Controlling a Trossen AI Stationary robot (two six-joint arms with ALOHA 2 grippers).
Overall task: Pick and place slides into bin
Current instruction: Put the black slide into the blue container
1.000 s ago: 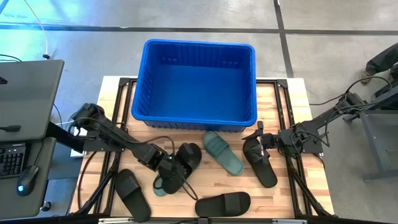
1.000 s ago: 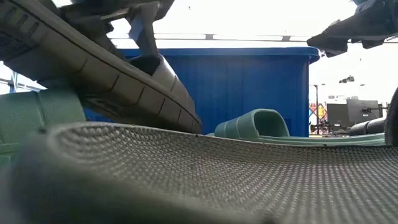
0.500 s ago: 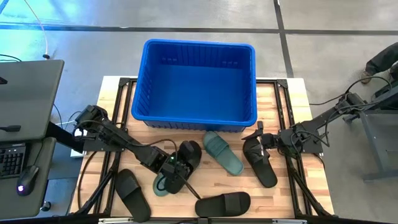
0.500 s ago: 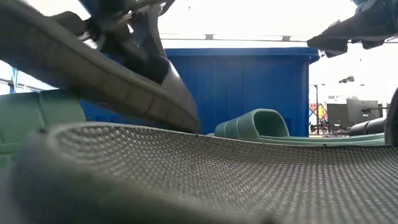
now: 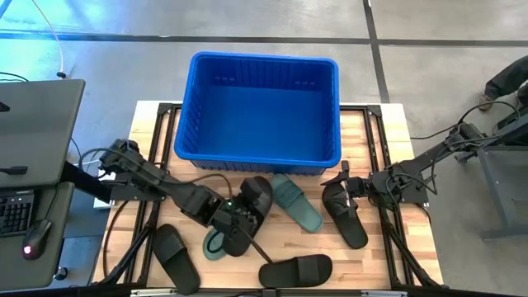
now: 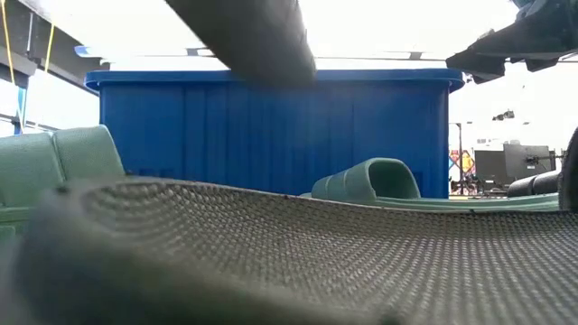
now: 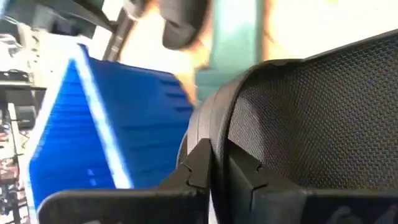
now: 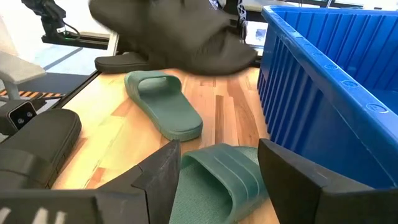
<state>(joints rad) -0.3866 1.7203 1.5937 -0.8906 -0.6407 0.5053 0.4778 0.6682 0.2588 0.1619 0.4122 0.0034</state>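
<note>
Six slides, none in the bin [image 5: 262,107]. One black slide [image 5: 252,206], lifted off the wood and tilted, is clamped at its rim by the left gripper [image 5: 227,221], fingers closed on it; it hangs over a green slide [image 5: 213,245] lying at the table's near left. Second green slide [image 5: 295,202] lies just in front of the bin's near wall, toe toward the bin. Black slide [image 5: 344,213] to its right, directly under the right gripper [image 5: 346,183], whose fingers stand half open and hold nothing. Black slide [image 5: 296,269] at the near edge, centre; black slide [image 5: 176,257] at the near left corner. Bin: bright blue, slotted walls, nothing inside it, set at the far side of the table and overhanging its far edge. Table [image 5: 384,140]: pale wooden planks on a black metal frame, cables running across the left part. Room: grey concrete floor [image 5: 429,74] with dark seams; a grey desk [image 5: 37,124] at the left with a keyboard [image 5: 15,213] and mouse [image 5: 31,248]; a grey stand and cables at the right.
</note>
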